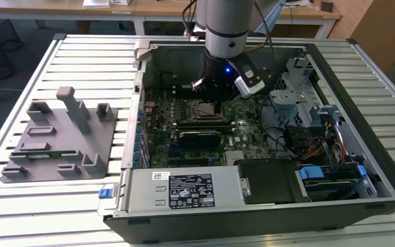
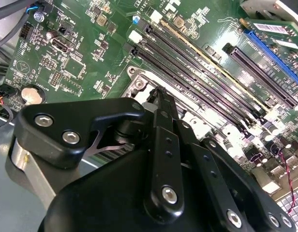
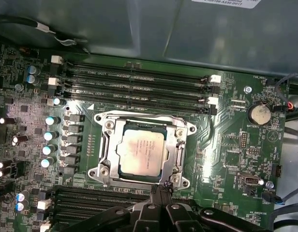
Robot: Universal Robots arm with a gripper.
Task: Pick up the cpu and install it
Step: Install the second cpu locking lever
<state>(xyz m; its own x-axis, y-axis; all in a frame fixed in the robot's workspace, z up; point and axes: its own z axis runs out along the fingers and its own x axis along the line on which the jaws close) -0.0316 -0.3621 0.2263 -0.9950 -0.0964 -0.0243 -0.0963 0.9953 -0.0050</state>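
The cpu (image 3: 139, 154), a flat square chip with a silvery top, lies inside the black socket with the metal frame (image 3: 104, 145) on the green motherboard. In the exterior view the cpu (image 1: 204, 109) is a small grey square inside the open computer case. My gripper (image 3: 161, 189) is shut with its fingertips pressed together and nothing between them. It hangs just off the socket frame's edge, near one corner. The second wrist view has the gripper (image 2: 157, 94) over the board next to the socket. In the exterior view the gripper (image 1: 211, 91) hangs near the socket's front right corner.
Memory slots (image 3: 139, 82) run along the socket. A grey fixture (image 1: 57, 139) with a green memory stick (image 1: 43, 153) sits on the slatted table at the exterior view's left. The case walls, power supply (image 1: 183, 190), drive cage (image 1: 297, 98) and cables (image 1: 307, 144) hem in the board.
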